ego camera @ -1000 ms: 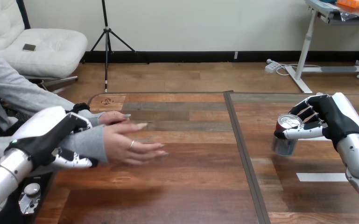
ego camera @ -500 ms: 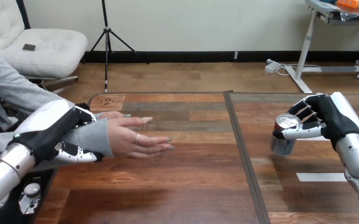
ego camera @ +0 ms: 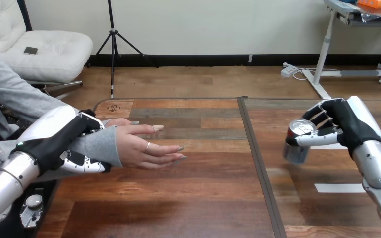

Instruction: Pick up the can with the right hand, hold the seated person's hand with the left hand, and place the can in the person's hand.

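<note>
Silver can, tilted with its top leaning right, is gripped in the right hand over the right part of the table. The person's hand is at the table's left with its fingers straight and pointing right. The left hand is curled round its grey-sleeved wrist.

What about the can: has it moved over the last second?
Yes. The can, in the right hand, has shifted slightly left, toward the table's dark seam, away from the white tape.

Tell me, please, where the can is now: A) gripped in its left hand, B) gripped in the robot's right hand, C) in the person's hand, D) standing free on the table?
B: the right hand has its fingers curled round the tilted can.
</note>
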You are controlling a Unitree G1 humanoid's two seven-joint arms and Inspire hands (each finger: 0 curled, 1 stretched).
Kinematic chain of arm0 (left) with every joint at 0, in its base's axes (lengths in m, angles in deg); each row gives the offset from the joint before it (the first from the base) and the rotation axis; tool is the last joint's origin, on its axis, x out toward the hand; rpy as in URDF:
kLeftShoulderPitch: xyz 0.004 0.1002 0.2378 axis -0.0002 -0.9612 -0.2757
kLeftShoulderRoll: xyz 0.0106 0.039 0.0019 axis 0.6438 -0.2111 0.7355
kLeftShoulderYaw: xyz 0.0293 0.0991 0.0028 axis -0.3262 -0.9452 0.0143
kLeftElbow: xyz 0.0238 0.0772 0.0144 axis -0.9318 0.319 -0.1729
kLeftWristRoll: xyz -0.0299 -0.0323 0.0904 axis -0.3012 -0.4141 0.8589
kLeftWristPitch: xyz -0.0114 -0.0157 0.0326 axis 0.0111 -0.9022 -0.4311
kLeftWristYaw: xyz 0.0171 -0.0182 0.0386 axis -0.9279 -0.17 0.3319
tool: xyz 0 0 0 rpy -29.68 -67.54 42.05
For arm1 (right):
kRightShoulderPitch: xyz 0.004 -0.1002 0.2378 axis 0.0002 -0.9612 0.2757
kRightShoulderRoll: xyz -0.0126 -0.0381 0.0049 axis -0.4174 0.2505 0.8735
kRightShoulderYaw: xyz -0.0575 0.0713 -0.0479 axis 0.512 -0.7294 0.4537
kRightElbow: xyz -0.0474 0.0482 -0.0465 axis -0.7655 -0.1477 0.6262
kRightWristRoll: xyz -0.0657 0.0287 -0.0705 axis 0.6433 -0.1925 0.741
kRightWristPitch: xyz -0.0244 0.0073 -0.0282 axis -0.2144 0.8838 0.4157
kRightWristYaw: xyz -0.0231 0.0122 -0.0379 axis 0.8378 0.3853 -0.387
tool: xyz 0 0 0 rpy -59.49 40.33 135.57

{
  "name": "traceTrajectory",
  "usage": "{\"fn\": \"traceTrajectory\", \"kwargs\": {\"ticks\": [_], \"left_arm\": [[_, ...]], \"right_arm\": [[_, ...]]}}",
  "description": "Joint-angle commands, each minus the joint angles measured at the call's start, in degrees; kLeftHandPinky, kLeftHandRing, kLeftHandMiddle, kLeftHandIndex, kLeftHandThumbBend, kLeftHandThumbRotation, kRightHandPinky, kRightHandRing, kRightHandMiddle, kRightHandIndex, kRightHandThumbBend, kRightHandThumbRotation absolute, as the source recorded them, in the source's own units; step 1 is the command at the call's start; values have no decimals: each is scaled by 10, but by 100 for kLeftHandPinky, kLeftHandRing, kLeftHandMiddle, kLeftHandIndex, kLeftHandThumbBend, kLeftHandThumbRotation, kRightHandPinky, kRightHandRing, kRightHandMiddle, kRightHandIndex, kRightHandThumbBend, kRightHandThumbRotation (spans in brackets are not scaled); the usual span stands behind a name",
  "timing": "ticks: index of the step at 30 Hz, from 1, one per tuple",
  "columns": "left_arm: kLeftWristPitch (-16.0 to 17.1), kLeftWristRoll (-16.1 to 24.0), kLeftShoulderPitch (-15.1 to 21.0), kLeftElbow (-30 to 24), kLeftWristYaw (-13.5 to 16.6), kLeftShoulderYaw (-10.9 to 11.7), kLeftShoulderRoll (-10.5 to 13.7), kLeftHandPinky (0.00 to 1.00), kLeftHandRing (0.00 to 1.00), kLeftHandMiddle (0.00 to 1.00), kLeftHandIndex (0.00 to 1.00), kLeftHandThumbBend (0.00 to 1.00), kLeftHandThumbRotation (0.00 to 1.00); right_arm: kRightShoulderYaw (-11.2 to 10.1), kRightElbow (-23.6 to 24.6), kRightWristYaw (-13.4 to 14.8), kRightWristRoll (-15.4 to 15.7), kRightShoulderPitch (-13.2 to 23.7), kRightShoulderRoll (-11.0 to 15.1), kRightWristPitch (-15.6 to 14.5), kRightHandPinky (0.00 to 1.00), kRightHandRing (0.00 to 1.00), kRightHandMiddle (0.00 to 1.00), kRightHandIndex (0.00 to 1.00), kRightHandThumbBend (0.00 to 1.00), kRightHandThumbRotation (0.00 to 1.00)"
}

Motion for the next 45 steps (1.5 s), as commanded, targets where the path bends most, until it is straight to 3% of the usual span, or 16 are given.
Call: {"fn": "traceTrajectory", "kwargs": {"ticks": [1,19,29,45], "left_arm": [[12,-29,61,-54,11,33,-13,21,26,34,41,44,0],[4,-16,71,-55,13,22,-27,21,26,35,42,42,0],[-8,-17,74,-59,8,19,-37,20,25,34,43,42,0],[-19,-29,81,-59,-2,19,-58,22,27,36,43,41,0]], "right_arm": [[-7,48,6,-14,49,-15,25,34,38,43,46,73,0],[-5,76,-9,-15,61,-34,44,34,38,42,45,71,0],[7,98,-8,1,72,-45,44,34,38,43,46,72,0],[17,118,-6,-1,80,-69,64,32,35,41,45,71,0]]}}
